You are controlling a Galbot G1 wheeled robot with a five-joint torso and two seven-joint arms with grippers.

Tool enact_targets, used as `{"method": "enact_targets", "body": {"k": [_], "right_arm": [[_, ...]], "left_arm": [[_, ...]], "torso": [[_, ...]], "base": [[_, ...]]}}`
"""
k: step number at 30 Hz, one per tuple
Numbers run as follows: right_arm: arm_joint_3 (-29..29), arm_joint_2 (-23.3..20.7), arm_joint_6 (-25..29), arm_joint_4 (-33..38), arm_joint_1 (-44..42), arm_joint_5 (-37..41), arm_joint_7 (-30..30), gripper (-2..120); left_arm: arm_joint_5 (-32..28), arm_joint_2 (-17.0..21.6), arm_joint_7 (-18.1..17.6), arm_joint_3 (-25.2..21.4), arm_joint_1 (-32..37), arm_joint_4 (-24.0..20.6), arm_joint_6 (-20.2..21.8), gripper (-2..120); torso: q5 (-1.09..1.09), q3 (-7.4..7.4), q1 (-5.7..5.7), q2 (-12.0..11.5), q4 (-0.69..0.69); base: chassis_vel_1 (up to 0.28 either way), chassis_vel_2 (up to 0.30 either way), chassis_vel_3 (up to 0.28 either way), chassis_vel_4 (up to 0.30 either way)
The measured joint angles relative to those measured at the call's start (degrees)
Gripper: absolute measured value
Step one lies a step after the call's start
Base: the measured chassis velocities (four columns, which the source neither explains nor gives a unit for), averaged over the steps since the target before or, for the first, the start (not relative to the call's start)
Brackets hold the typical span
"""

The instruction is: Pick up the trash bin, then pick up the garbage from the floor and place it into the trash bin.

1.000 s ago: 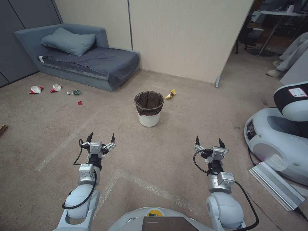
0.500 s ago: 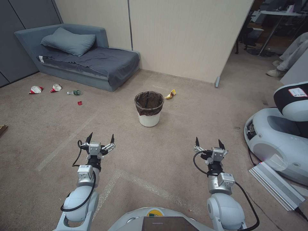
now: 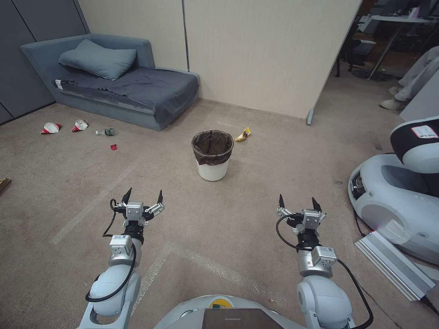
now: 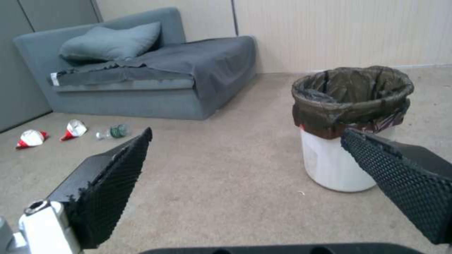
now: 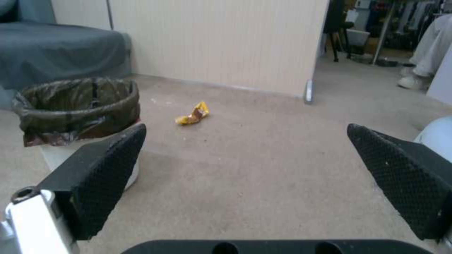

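The white trash bin (image 3: 212,155) with its dark liner stands upright on the carpet ahead of me, also seen as the trash bin (image 4: 344,123) and the trash bin (image 5: 77,109). Garbage lies around it: a yellow wrapper (image 3: 243,134) just behind the bin, the same yellow wrapper (image 5: 193,114), two crushed red-and-white cups (image 3: 51,128) (image 3: 80,125), a clear bottle (image 3: 106,132) and a red scrap (image 3: 113,146) at the far left. My left gripper (image 3: 143,195) and right gripper (image 3: 297,202) hover open and empty, well short of the bin.
A grey sofa (image 3: 119,82) with a pillow sits at the back left against a beige wall. Another white robot base (image 3: 398,192) and a metal rail (image 3: 393,265) stand at the right. A brown scrap (image 3: 3,183) lies at the left edge. A seated person's legs (image 3: 411,87) show far right.
Both arms have barely moved. The bin and litter have not moved.
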Motion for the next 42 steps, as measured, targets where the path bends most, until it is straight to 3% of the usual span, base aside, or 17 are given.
{"method": "enact_targets", "body": {"k": [42], "right_arm": [[0.3,0.0,2.4,0.0,-1.5,-0.9,0.0,100]], "left_arm": [[-0.6,-0.1,0.2,-0.1,1.9,-1.8,-0.2,100]], "torso": [[0.01,0.00,0.00,0.0,0.00]], "base": [[-0.115,0.112,0.119,-0.112]]}}
